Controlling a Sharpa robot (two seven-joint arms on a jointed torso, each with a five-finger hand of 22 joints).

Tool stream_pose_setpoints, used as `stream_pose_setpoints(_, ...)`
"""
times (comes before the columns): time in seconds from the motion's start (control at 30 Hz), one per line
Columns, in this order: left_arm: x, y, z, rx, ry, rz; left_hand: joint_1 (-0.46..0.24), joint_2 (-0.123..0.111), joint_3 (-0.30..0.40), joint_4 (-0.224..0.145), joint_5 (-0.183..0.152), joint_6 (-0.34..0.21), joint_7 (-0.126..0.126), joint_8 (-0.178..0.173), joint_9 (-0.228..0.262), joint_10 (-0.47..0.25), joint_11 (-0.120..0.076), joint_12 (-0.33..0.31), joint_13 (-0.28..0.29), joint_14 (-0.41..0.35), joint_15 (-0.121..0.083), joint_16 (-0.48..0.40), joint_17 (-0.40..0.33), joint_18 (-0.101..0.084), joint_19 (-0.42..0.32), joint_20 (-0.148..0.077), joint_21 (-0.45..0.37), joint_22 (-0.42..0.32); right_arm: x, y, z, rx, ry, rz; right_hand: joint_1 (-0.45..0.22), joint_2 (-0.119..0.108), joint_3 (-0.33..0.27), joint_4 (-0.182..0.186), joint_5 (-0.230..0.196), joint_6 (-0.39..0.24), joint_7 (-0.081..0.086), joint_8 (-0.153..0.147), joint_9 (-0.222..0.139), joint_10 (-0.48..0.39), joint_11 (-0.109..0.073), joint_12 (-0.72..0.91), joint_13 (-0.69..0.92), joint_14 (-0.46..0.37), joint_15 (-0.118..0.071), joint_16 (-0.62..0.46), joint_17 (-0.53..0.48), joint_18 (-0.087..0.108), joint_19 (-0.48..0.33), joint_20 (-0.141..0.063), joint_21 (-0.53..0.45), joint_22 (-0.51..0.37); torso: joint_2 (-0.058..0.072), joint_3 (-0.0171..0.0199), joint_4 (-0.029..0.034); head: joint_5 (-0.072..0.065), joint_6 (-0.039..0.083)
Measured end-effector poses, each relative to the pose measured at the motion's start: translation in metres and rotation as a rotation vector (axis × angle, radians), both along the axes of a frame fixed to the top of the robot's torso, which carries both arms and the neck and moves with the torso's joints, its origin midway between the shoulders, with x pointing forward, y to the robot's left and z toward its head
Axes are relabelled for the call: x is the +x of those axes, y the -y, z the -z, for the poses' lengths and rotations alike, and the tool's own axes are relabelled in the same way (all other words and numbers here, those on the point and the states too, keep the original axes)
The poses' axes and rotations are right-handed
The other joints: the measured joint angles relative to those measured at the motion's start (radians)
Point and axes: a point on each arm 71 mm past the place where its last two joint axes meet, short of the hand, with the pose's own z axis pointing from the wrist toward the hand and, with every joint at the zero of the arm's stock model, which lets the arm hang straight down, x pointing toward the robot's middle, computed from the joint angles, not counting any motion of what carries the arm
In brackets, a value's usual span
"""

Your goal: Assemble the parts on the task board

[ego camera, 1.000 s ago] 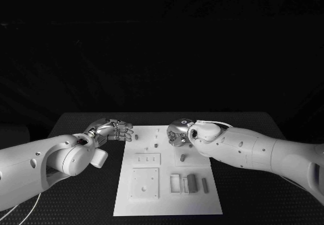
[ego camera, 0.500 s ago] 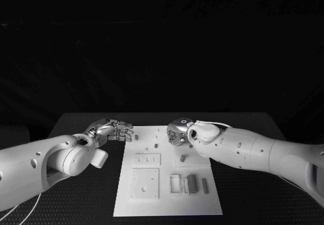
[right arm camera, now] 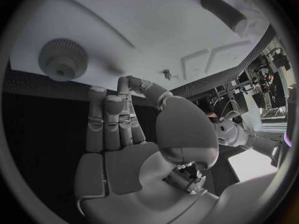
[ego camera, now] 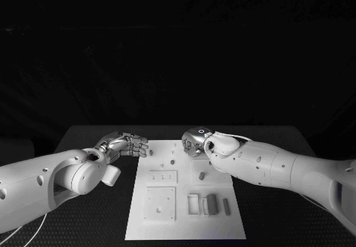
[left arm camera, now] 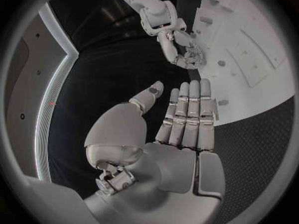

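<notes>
While the white task board (ego camera: pixel 185 206) lies flat mid-table with small grey parts (ego camera: pixel 211 201) on it, both hands hover over its far end. Left hand (ego camera: pixel 127 144), at the far left corner, holds nothing, fingers (left arm camera: pixel 187 114) straight, side by side. Right hand (ego camera: pixel 194 142) is empty too, its fingers (right arm camera: pixel 112 122) curled in near a ribbed round knob (right arm camera: pixel 63 59).

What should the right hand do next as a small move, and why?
Probably lower the right hand toward the small grey part standing near the far end of the task board. The right wrist view shows its fingers bent with nothing in them, and the left hand, beside the board's edge, also holds nothing, so no part is picked up yet.
</notes>
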Motion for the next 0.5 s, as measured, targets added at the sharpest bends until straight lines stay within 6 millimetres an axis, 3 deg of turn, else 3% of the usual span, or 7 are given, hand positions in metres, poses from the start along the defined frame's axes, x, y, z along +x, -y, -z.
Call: stream_pose_setpoints(0.5,-0.001,0.004,0.0,-0.003,-0.001,0.01,0.0,0.0,0.0,0.0,0.0,0.0,0.0,0.0,-0.001,0.0,0.0,0.0,0.0,0.0,0.0,0.0,0.001,0.0,0.0,0.0,-0.004,0.0,0.012,-0.021,-0.01,0.061,0.069,0.021,0.0,0.0,0.005,0.0,0.0,0.0,0.0,-0.006,0.0,0.0,0.0,0.0,0.002,0.0,0.0,0.0,0.0,0.0,0.0,0.001,0.004,0.0,0.003,0.0,0.0023,0.006,0.018)
